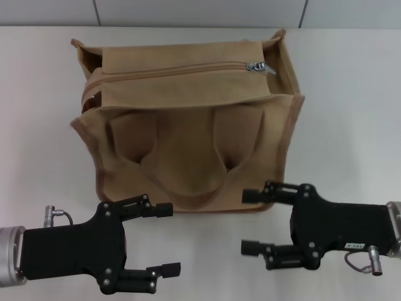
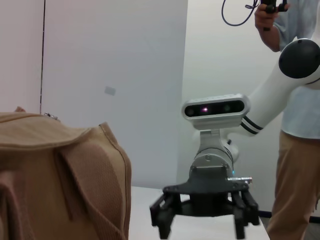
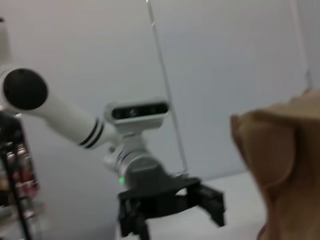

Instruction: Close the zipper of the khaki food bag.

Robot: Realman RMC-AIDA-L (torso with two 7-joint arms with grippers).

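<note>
Head view: the khaki food bag (image 1: 188,125) stands on the white table (image 1: 351,94), ahead of both claws and between them in line. One looped handle hangs down over the side facing the claws.

The zipper (image 1: 175,71) runs across the bag's top panel, on the far side of the bag from both claws. Its silver pull (image 1: 255,66) sits near the end of the line on the right claw's side, well beyond that claw's fingertips. From there toward the left claw's side the line looks closed; at the far end the bag's corner gapes a little.

Left gripper (image 1: 168,239): low over the table, just short of the bag's near bottom edge, fingers pointing inward toward the right claw. Fingers spread apart, nothing between them. The upper finger lies just beside the bag's bottom edge; contact cannot be told.

Right gripper (image 1: 252,221): low over the table at the bag's near corner, fingers pointing inward toward the left claw. Fingers spread apart, holding nothing. The upper finger overlaps the bag's lower corner in this view; whether it touches is unclear.

Left wrist view: the bag's side with a handle in the foreground, the right claw (image 2: 200,227) beyond it, spread. A person (image 2: 300,125) stands behind.

Right wrist view: the left claw (image 3: 172,217) facing, spread, bag edge (image 3: 280,165) beside it.
</note>
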